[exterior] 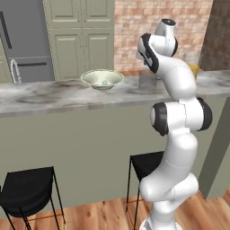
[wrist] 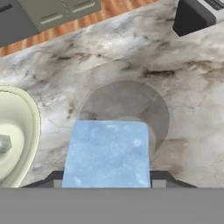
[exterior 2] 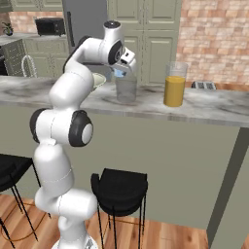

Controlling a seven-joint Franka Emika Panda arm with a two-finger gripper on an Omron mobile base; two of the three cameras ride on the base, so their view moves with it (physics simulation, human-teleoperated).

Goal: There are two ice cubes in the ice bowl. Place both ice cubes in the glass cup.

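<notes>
The end effector (exterior 2: 120,73) grips one pale-blue ice cube (wrist: 107,154) directly above the clear glass cup (exterior 2: 126,89) on the marble counter (exterior: 45,96), while the second ice cube (wrist: 4,143) lies in the cream ice bowl (exterior: 102,79) just beside that cup.

The countertop (exterior: 54,96) is grey-white marble with darker brownish veins running through it. The ice bowl (exterior: 102,79) is cream-white with a slight greenish tint, and the cube (wrist: 4,143) in it looks pale grey-green. The other ice cube (wrist: 107,153) is pale frosty blue with little white speckles. The glass cup (exterior 2: 126,89) is clear, greyish against the marble. The taller glass (exterior 2: 174,85) has orange liquid. The wall (exterior 2: 214,34) is reddish-pink brick, the cabinets (exterior: 81,36) muted sage, the stools (exterior 2: 119,189) black, the floor (exterior: 108,215) warm orange wood.
</notes>
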